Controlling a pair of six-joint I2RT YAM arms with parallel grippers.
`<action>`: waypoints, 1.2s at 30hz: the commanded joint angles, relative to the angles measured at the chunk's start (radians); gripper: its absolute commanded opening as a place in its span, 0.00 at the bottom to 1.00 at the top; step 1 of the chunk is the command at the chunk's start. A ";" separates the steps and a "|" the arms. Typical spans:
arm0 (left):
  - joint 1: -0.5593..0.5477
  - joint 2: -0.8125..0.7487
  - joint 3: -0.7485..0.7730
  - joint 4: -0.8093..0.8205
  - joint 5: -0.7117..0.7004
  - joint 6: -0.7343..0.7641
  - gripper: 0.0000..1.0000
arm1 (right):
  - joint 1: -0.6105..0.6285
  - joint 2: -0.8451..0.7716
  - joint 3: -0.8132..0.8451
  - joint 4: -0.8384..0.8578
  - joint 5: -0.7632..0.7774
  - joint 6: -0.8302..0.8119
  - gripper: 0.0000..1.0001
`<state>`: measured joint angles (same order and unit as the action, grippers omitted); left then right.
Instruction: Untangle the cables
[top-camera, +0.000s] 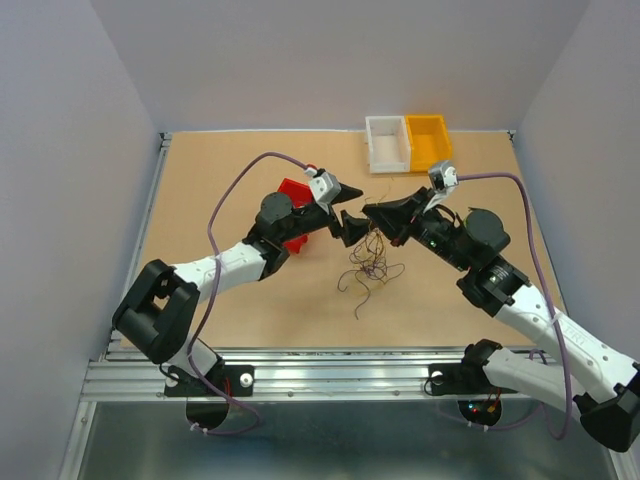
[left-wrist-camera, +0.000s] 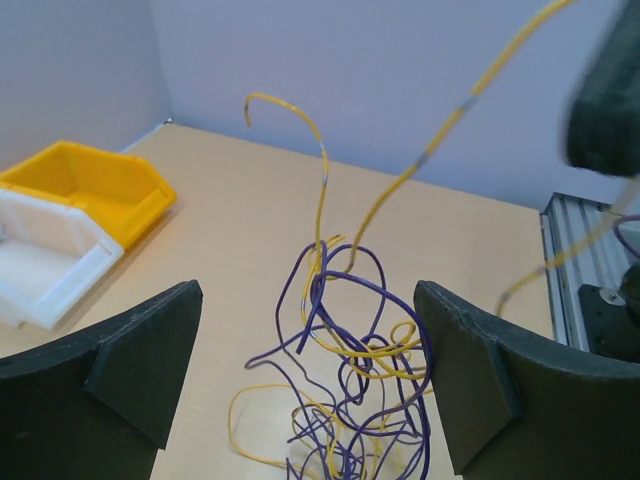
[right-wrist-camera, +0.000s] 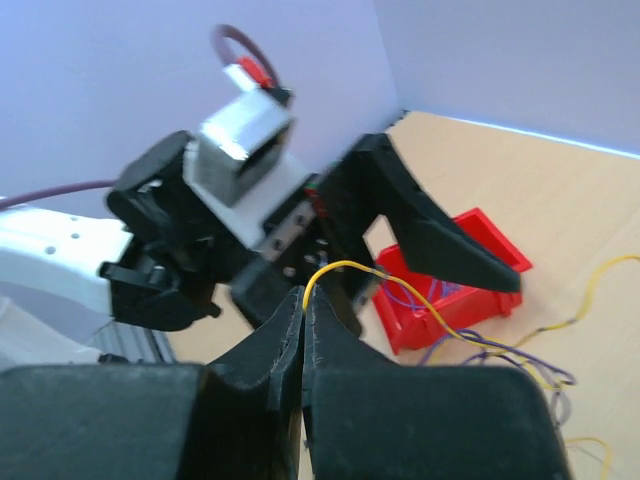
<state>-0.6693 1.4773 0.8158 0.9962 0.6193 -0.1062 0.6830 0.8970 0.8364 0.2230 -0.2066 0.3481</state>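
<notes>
The right gripper (right-wrist-camera: 303, 303) has its jaws pinched shut on one yellow wire (right-wrist-camera: 340, 266), apparently to draw it out of the cables (top-camera: 368, 262); that clump trails onto the bench (top-camera: 300, 310) between the arms; the left gripper (left-wrist-camera: 305, 300), jaws spread wide, faces it, probably to restrain the rest; a red bin (top-camera: 295, 190) sits behind; a white bin (top-camera: 387, 143) and a yellow bin (top-camera: 428, 140) stand side by side; crossing strands may snag.

A robotics lab: plain walls (top-camera: 60, 150) box in a wooden counter (top-camera: 280, 320) on aluminium rails (top-camera: 330, 380), with robot arms (top-camera: 225, 262) bolted on.
</notes>
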 joint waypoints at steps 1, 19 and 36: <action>-0.044 0.040 0.091 -0.024 -0.147 0.046 0.99 | 0.006 -0.007 -0.022 0.160 -0.114 0.087 0.01; -0.096 0.252 0.186 -0.218 -0.349 0.175 0.98 | 0.006 0.196 0.845 0.009 0.088 0.124 0.00; 0.072 0.124 0.151 -0.252 -0.417 0.048 0.97 | -0.006 0.307 0.598 -0.048 0.731 -0.187 0.01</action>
<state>-0.6670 1.6913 0.9592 0.7082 0.1974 0.0097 0.6823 1.1477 1.4612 0.1635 0.3309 0.2832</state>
